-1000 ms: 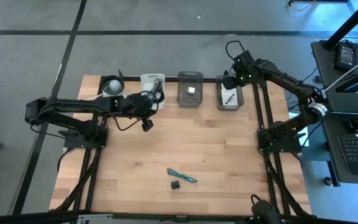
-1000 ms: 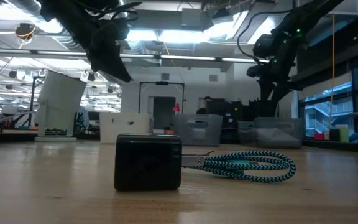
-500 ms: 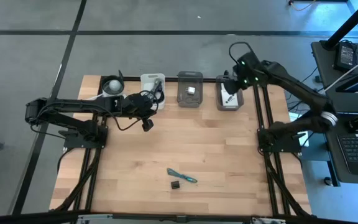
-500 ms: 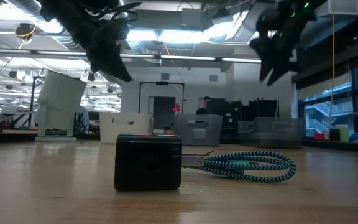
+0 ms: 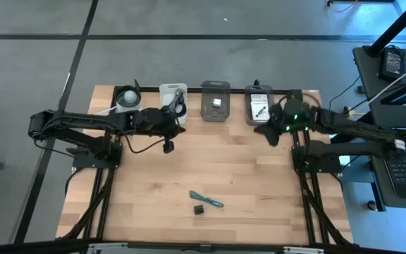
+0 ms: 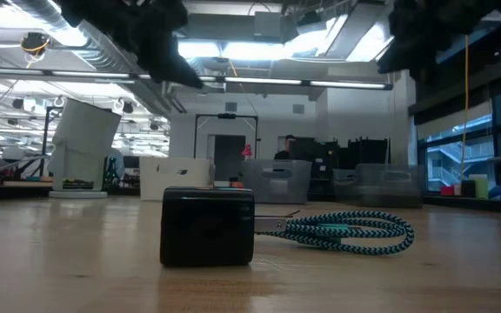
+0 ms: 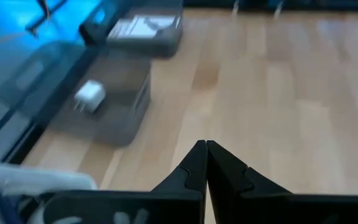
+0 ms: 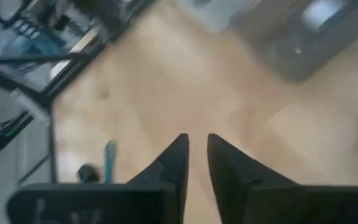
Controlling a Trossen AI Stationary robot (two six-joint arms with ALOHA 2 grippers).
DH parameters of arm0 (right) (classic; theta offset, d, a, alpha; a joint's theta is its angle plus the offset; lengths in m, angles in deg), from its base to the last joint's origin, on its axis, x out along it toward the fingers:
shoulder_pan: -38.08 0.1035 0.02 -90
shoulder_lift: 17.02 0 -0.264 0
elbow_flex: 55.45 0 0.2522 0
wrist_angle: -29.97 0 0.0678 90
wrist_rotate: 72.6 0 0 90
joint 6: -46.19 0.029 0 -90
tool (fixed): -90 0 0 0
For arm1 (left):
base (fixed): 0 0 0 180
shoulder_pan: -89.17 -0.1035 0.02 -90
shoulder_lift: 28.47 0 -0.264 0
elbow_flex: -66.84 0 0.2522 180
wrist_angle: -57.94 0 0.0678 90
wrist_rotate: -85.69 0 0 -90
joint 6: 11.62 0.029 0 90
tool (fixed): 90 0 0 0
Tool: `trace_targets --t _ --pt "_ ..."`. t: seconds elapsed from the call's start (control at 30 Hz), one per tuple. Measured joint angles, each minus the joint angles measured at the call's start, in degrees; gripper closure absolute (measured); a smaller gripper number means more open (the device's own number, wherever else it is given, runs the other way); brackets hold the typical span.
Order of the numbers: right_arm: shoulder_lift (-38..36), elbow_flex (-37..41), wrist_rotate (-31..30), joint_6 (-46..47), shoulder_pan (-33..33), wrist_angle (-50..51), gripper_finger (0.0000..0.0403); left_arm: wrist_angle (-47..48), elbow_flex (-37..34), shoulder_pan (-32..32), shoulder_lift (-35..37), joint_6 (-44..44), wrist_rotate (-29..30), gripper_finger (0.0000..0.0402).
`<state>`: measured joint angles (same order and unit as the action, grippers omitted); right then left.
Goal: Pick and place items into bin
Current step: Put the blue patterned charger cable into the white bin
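The teal tie [image 5: 206,200] and the tiny black block [image 5: 199,209] lie flat on the table's near half. They are close up in the low view, the block [image 6: 207,224] to the left of the tie [image 6: 346,230]. The white cube [image 7: 91,94] sits in the middle grey bin [image 5: 216,101]. White printed cards [image 7: 143,28] lie in the right grey bin [image 5: 259,106]. My left gripper [image 5: 180,125] hovers shut just near of the white bin [image 5: 173,95], holding nothing. My right gripper [image 5: 261,132] hovers near of the right grey bin, its fingers [image 8: 173,158] a narrow gap apart and empty.
A white round object [image 5: 127,97] stands at the far-left end of the bin row along the table's far edge. Bare wood lies between the bins and the two loose items. Black frame rails [image 5: 305,183] run along both table sides.
My right gripper has swung from above the right grey bin toward the table's near edge and a little left, and now hangs over bare wood in front of that bin. My left gripper has shifted slightly right and up. The tie and block have not moved.
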<state>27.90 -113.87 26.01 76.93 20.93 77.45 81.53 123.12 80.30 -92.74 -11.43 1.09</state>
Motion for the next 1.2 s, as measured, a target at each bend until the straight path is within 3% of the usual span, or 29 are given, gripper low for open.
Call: trace_targets --t 0.2,0.47,0.93,1.2 --pt "1.9 9.4 -1.0 8.9 10.6 -7.4 0.0395 -1.5 0.8 3.5 0.0 -3.6 2.7 0.0400" --pt "9.8 11.0 -4.5 11.2 19.5 -7.8 0.0400 -0.5 4.6 11.4 -4.3 -5.4 5.6 0.0400" --pt "15.7 11.0 -4.3 9.3 24.0 -7.8 0.0394 20.9 20.7 21.7 -23.5 1.1 3.2 0.0395" --pt "15.7 11.0 -4.5 9.2 24.6 -7.7 0.0394 20.6 24.7 25.4 -31.3 1.1 2.5 0.0328"
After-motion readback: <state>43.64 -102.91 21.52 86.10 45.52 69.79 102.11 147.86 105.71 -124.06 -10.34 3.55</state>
